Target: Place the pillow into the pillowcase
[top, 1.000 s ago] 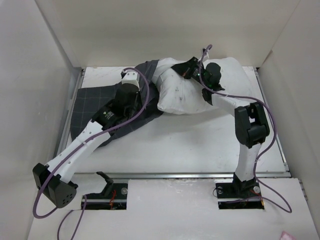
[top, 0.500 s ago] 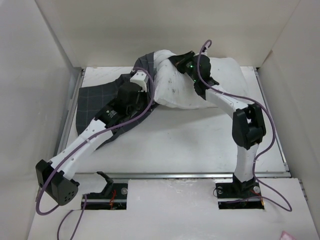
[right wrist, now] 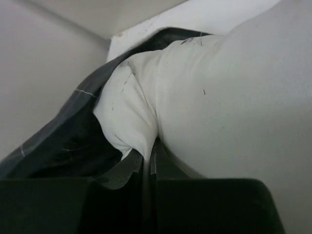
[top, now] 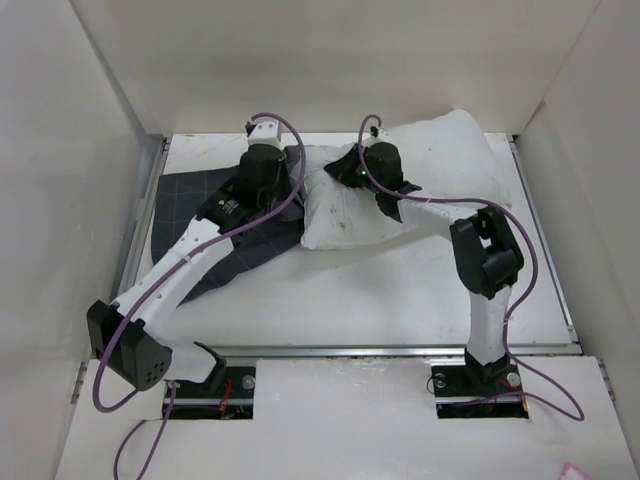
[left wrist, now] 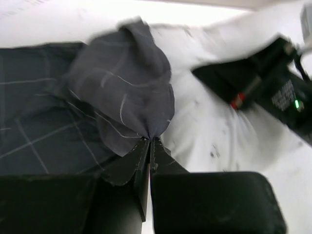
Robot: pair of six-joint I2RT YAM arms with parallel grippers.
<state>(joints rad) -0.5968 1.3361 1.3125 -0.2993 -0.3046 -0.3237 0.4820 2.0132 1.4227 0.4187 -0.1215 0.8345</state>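
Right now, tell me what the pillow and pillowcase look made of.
Pillow: matte white cloth, likely cotton or polyester, over soft filling; it bulges and creases where pinched. Pillowcase: thin matte woven fabric, dark grey with a light grid; it gathers into limp folds.

We see our right gripper [right wrist: 148, 161] pinching a fold of the white pillow [right wrist: 229, 97]; the dark checked pillowcase [right wrist: 63, 141] lies against the pillow's corner, touching it.

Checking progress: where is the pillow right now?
In the top view the pillow lies far back, right of centre, its left corner pinched by the right gripper, beside the pillowcase.
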